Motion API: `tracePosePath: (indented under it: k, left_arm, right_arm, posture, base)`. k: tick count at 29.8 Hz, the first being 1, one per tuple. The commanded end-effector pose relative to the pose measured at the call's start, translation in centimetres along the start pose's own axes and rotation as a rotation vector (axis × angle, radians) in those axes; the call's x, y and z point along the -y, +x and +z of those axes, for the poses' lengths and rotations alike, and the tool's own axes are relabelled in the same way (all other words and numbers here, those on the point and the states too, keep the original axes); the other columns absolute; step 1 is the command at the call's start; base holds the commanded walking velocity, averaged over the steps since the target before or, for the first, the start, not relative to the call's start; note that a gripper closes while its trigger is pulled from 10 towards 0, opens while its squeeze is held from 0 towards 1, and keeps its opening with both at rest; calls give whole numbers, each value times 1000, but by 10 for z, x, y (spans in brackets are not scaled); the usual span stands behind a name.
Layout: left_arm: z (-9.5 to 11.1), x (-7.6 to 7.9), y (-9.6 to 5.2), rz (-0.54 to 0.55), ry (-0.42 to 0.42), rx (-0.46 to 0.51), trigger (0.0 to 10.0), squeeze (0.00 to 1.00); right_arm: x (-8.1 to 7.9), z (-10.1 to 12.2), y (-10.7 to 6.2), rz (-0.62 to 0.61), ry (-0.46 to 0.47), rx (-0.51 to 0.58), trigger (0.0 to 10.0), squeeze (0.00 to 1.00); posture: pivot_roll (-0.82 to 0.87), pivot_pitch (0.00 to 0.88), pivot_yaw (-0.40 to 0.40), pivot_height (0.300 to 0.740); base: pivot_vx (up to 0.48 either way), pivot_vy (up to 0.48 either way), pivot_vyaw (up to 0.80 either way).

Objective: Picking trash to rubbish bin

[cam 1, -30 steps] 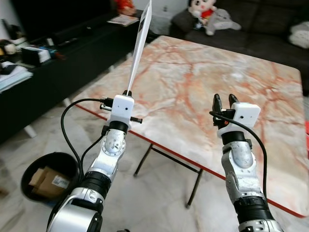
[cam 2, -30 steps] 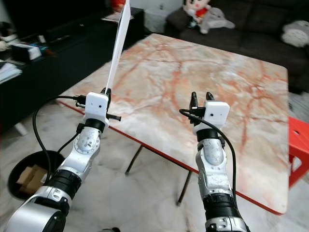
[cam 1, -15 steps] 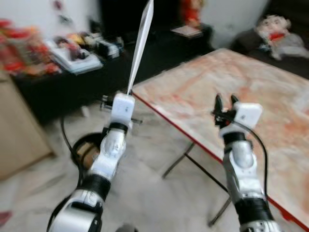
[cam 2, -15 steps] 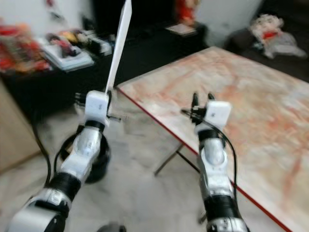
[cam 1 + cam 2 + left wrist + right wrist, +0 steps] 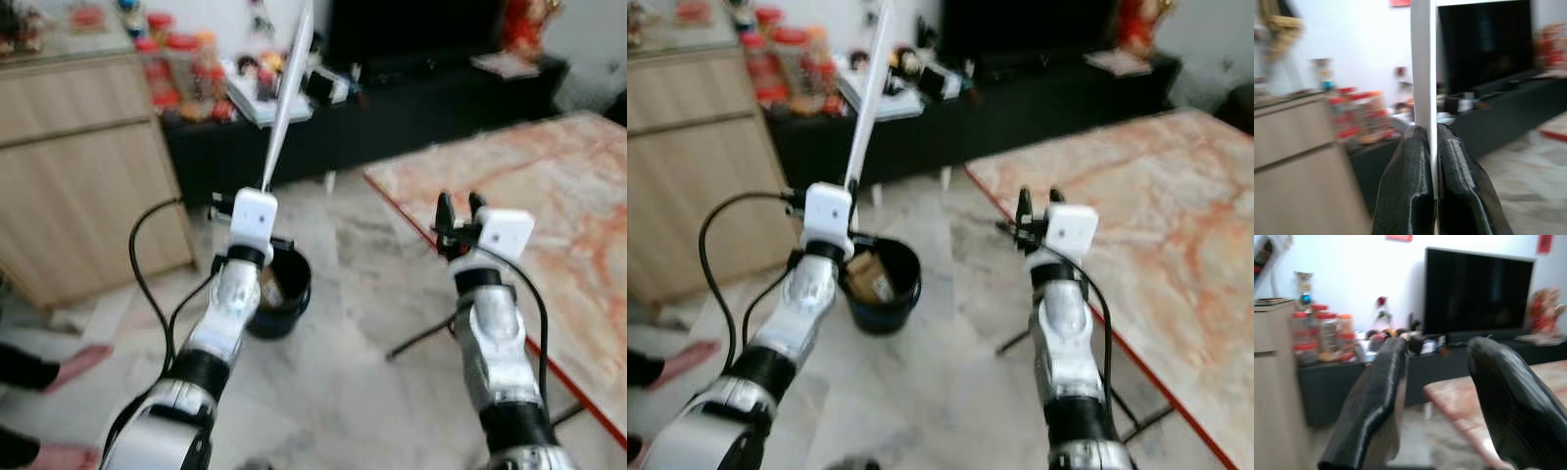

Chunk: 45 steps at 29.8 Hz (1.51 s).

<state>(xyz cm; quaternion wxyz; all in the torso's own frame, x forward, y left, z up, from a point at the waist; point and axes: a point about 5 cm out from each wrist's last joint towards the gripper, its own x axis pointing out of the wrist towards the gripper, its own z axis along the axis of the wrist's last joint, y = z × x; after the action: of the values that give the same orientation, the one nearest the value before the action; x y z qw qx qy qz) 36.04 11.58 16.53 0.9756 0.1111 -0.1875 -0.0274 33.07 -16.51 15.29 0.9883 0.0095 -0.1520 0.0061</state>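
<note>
My left gripper (image 5: 261, 190) is shut on the lower end of a flat white card (image 5: 290, 93) that stands upright, edge-on (image 5: 1423, 63). Below and just beyond that arm, a black rubbish bin (image 5: 285, 294) sits on the floor with cardboard scraps inside (image 5: 865, 275). My right gripper (image 5: 458, 208) is raised at chest height with its fingers (image 5: 1376, 396) spread open and nothing between them.
A marble-topped table with a red edge (image 5: 549, 206) stands on the right. A light wooden cabinet (image 5: 78, 166) is at left, a black TV bench (image 5: 392, 108) with jars and clutter behind. A person's bare feet (image 5: 59, 362) are on the floor at lower left.
The camera has swung left: the table slid to the right and the bin now lies near centre by my left arm. Both arms keep the same pose, the card still held.
</note>
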Motion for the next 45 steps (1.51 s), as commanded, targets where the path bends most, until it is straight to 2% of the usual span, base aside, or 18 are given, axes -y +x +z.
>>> tracePosePath:
  k: [1,10,22,45]
  left_arm:
    - [4,4,1,-4,-4,13,10000,0]
    - [3,6,0,-3,-23,4,10000,0]
    - [-10,4,-5,9,-79,-71,10000,0]
    - [-12,1,-6,19,-91,-87,10000,0]
  right_arm:
    - [4,0,0,-7,-3,-6,10000,0]
    - [2,-1,0,4,5,-13,10000,0]
    - [-4,-8,-2,33,29,-57,10000,0]
    - [-11,-10,-2,65,45,-65,10000,0]
  posture:
    - [57,47,-57,740]
    - [58,51,-60,740]
    - [57,56,-63,740]
    - [59,56,-65,740]
  base:
    - [0,0,794]
    - [0,0,794]
    - [0,0,0]
    - [314,0,0]
